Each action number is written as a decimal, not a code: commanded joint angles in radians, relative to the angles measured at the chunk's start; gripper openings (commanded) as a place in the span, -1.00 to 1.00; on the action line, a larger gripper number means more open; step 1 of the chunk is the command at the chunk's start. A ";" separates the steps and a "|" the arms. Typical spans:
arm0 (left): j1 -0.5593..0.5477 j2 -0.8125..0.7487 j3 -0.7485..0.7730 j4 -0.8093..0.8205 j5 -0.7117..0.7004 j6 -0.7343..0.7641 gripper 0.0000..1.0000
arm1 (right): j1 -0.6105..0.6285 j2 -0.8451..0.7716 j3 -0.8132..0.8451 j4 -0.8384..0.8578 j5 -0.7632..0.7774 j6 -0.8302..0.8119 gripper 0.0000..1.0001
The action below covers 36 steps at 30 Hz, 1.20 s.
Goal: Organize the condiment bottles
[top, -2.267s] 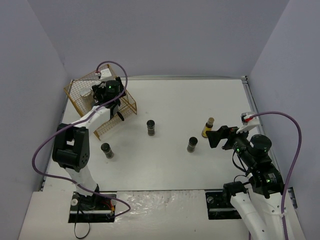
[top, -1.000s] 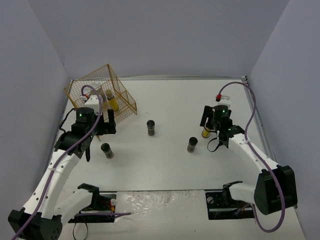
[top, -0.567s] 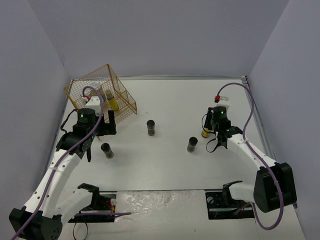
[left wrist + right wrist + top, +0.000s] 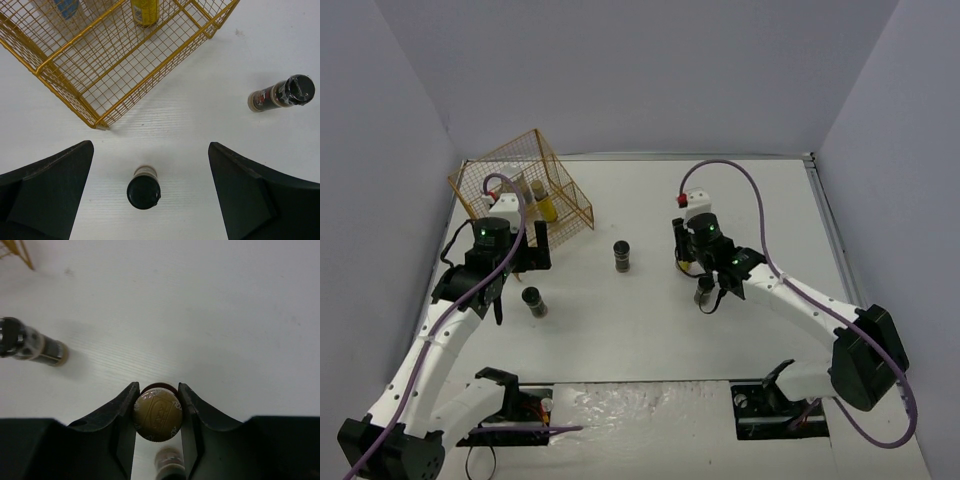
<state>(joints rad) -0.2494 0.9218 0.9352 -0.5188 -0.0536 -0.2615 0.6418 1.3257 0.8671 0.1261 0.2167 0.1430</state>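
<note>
Condiment bottles on the white table (image 4: 720,190), counted by kind. Three short dark jars stand upright and well apart: one (image 4: 533,300) near the left arm, one (image 4: 622,255) mid-table, one (image 4: 704,289) just beside the right wrist. Of two slim yellow bottles, one (image 4: 548,206) stands inside the gold wire rack (image 4: 485,180) at the far left corner; the other, tan-capped (image 4: 157,415), is gripped by the right gripper (image 4: 157,392), whose fingers (image 4: 124,410) press its neck from both sides. One blue-labelled white cylinder (image 4: 67,7) shows in the rack; the mesh and the frame's edge make it unclear whether a second stands there. The right arm stretches from its base leftward to mid-table, wrist pointing down. The left arm is bent with its elbow outward, wrist by the rack's near corner; the left gripper (image 4: 151,147) is spread wide and empty, its fingers (image 4: 50,195) well above the nearest dark jar.
</note>
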 commanded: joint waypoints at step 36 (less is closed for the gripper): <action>0.015 -0.055 -0.027 0.152 0.201 0.028 0.94 | 0.320 0.190 0.173 0.207 -0.186 -0.013 0.45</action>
<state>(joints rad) -0.2352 0.8854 0.8960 -0.4727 0.0345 -0.2420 0.9592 1.6344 1.0293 0.3000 0.0346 0.1334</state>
